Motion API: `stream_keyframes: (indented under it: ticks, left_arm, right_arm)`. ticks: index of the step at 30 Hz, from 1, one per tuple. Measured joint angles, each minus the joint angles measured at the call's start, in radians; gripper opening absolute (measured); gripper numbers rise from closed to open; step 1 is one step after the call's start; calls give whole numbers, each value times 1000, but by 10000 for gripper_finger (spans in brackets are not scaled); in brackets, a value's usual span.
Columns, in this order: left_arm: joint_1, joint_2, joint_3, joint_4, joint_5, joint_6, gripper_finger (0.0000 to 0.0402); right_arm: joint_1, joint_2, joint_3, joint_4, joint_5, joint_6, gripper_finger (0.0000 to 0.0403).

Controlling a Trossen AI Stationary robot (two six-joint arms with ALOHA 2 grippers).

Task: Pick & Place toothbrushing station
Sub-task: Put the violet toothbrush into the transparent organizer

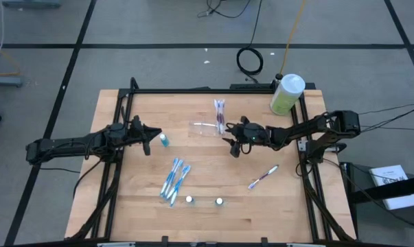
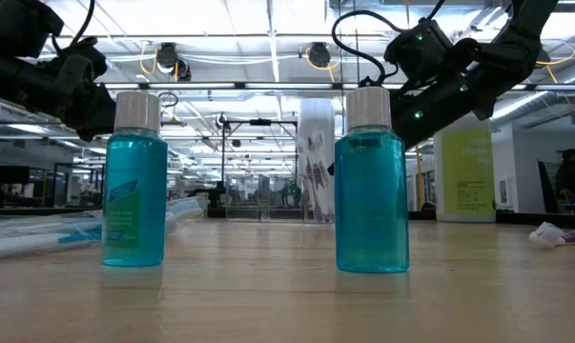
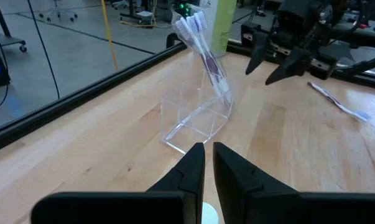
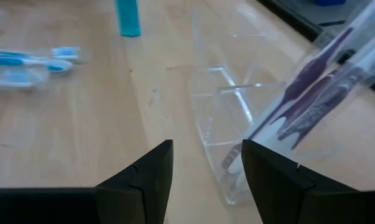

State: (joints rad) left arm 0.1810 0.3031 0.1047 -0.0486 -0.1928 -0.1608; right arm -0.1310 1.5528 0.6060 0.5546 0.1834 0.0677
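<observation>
Two packaged toothbrushes (image 1: 220, 113) are seen leaning in the toothbrushing station (image 1: 205, 128) near the table's (image 1: 145, 213) far edge. Right gripper (image 1: 233, 147) is held released beside it; left gripper (image 1: 147, 142) is clenched, nothing grasped.

tray (image 1: 205, 127) sits mid-table w/ brushes (image 1: 220, 114) in it; left gripper (image 1: 147, 139) to its left, right gripper (image 1: 233, 144) just to its right

From above, you look straight down on the whole pale wooden tabletop (image 1: 207, 199) and both arms. Your low camera sits at table height, facing level across into the room, close behind two small blue-liquid bottles with pale caps (image 2: 134, 181). Each wrist camera looks forward past its own dark fingers, and both share the clear, colourless plastic tray (image 3: 196, 118) from opposite sides.
</observation>
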Motion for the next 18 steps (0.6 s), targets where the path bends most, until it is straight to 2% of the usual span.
stream_keyframes:
  ticks: [11,15,18]
  left_arm:
    - [0,0,0,0,0,0,37]
    - [0,0,0,0,0,0,37]
    - [0,0,0,0,0,0,37]
  right_arm:
    - [6,-4,0,-22,-17,-5,183]
    - [38,-80,-1,-54,-87,-47,183]
    - [85,-168,0,-177,-116,-63,183]
